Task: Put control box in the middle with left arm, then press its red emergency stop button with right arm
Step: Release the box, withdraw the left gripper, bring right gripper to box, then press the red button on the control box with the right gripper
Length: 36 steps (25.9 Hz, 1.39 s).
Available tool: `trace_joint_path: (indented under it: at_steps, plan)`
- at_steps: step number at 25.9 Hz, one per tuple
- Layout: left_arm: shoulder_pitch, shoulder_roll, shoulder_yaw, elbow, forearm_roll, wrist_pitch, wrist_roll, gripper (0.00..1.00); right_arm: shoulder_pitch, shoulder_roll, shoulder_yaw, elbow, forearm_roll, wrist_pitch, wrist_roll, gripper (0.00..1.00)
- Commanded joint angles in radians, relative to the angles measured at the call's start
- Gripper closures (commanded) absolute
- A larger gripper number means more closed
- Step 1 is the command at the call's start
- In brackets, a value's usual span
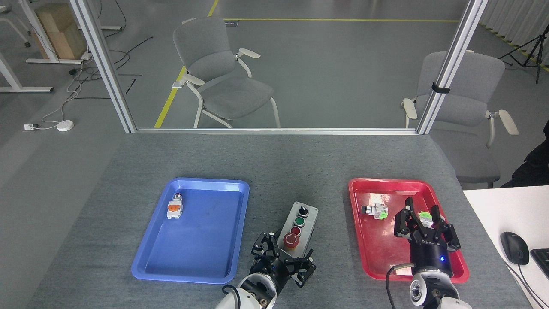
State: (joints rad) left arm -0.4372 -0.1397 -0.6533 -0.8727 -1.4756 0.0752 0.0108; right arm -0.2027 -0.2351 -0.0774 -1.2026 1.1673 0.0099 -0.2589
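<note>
The control box [301, 219] lies on the bare grey tabletop [300, 171] between the two trays, its long axis running away from me and tilted slightly right. Its row runs from a black knob at the far end through a green and a small red button to the red emergency stop button [292, 241] at the near end. My left gripper [283, 256] is at the box's near end, claw fingers on either side of it and open. My right gripper [422, 223], the one with the looping cable, hovers over the red tray [386, 183] with its fingers spread and nothing held.
The blue tray [206, 182] on the left holds one loose push-button part [174, 207]. In the red tray lie a black-capped part [374, 210] and a green-and-white part [424, 216] behind my right fingers. A white desk [502, 206] with a mouse [513, 247] adjoins on the right.
</note>
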Motion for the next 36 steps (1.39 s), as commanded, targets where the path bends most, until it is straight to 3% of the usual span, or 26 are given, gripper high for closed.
trace_joint_path:
  at_steps: [1, 4, 8, 13, 18, 22, 27, 36]
  plan:
    - [0.051, 0.005, 0.001, -0.080, -0.002, -0.005, -0.005, 0.03, -0.001, -0.010, 0.001, 0.000, 0.000, -0.002, 0.000, 0.47]
    - [0.094, 0.022, 0.004, -0.166, -0.002, -0.006, -0.014, 0.03, -0.004, -0.029, 0.004, 0.002, 0.006, -0.008, -0.002, 0.70]
    - [0.164, 0.123, 0.009, -0.262, 0.000, -0.011, -0.014, 0.02, -0.012, -0.044, 0.014, 0.002, 0.012, -0.079, -0.002, 0.99]
    - [0.273, 0.218, 0.041, -0.413, 0.024, -0.008, -0.009, 0.02, -0.067, -0.036, 0.088, 0.000, 0.012, -0.254, 0.000, 1.00]
    - [0.396, 0.279, 0.187, -0.601, 0.070, -0.029, 0.001, 0.02, -0.112, -0.027, 0.288, 0.002, 0.018, -0.301, 0.009, 1.00]
    - [0.448, 0.292, 0.374, -0.674, 0.152, -0.123, 0.003, 0.02, -0.129, -0.026, 0.464, 0.015, 0.049, -0.298, 0.027, 1.00]
    - [0.448, 0.290, 0.635, -0.700, 0.294, -0.287, 0.001, 0.02, -0.126, 0.010, 0.496, 0.043, 0.049, -0.300, 0.092, 1.00]
    - [0.365, 0.290, 0.782, -0.703, 0.301, -0.287, 0.001, 0.02, -0.126, 0.037, 0.511, 0.141, 0.051, -0.297, 0.098, 1.00]
